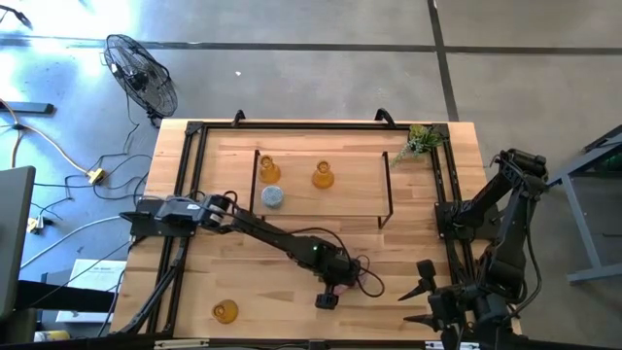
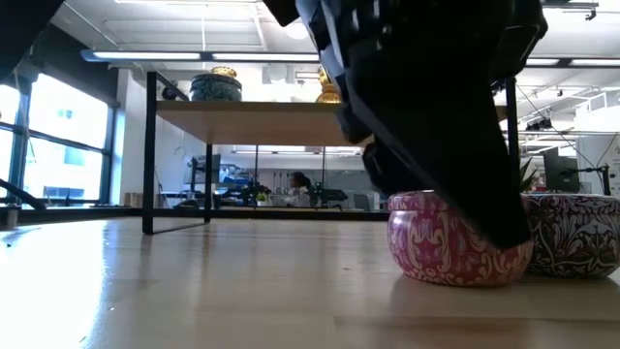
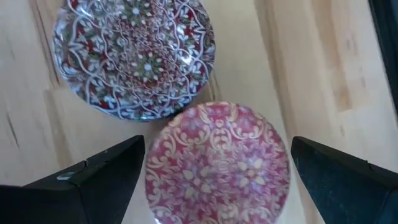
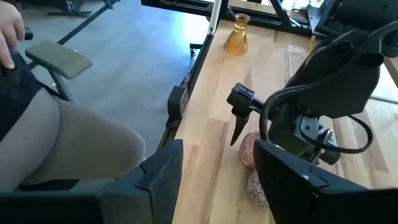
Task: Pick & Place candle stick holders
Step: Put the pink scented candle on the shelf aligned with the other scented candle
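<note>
Two tins: pink patterned round holder [image 3: 217, 165] touching purple patterned round holder [image 3: 134, 56], near desk's [image 1: 292, 292] front edge.
Left gripper [image 3: 217, 180]: wide, straddling pink holder for a grasp.
Right gripper [image 4: 214, 165]: half-open, empty, parked at front right corner.

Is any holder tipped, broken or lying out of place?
Nothing stands out. The pink holder and purple holder sit flat, side by side, under the open left gripper. Three amber ones stand upright.

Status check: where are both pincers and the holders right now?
Left pincer open, straddling pink patterned round holder. Purple patterned round holder touching beside it, crowding the grasp. Right pincer idle at table's near right edge.
</note>
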### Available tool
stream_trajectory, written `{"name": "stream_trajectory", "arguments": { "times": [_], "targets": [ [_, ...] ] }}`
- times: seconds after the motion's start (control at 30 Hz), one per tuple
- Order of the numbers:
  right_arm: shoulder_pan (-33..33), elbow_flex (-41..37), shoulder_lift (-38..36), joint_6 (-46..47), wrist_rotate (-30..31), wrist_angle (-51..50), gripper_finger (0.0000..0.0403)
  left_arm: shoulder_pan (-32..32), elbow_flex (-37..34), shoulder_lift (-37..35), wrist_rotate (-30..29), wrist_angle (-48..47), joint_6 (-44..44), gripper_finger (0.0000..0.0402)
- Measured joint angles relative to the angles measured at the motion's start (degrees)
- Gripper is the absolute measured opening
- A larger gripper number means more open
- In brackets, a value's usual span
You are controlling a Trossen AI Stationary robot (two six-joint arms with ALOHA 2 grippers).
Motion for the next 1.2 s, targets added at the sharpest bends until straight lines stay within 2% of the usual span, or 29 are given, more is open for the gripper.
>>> {"name": "stream_trajectory", "arguments": {
  "times": [0.17, 0.33, 0.43, 0.57, 1.03, 1.2],
  "targets": [
    [0.0, 0.0, 0.0, 0.0, 0.0, -0.2, 0.0194, -0.2, 0.0, 0.0, -2.2, 1.4, 3.1, 0.0397],
    [0.0, 0.0, 0.0, 0.0, 0.0, -0.2, 0.0194, -0.1, 0.1, 1.0, -0.2, 2.6, 2.7, 0.0386],
    [0.0, 0.0, 0.0, 0.2, 0.0, -0.2, 0.0194, -0.1, 0.1, 1.4, 1.5, 3.3, 2.1, 0.0353],
    [0.0, 0.0, 0.0, 0.4, 0.0, -0.2, 0.0194, 0.3, 0.1, 1.4, 2.4, 3.2, 1.8, 0.0287],
    [0.0, 0.0, 0.0, 0.6, 0.0, -0.2, 0.0194, 0.2, 0.1, 1.4, 2.9, 2.3, 1.4, 0.0286],
    [0.0, 0.0, 0.0, 0.6, 0.0, -0.2, 0.0194, 0.1, 1.3, 1.0, 0.9, -2.6, 0.5, 0.0286]
  ]
}}
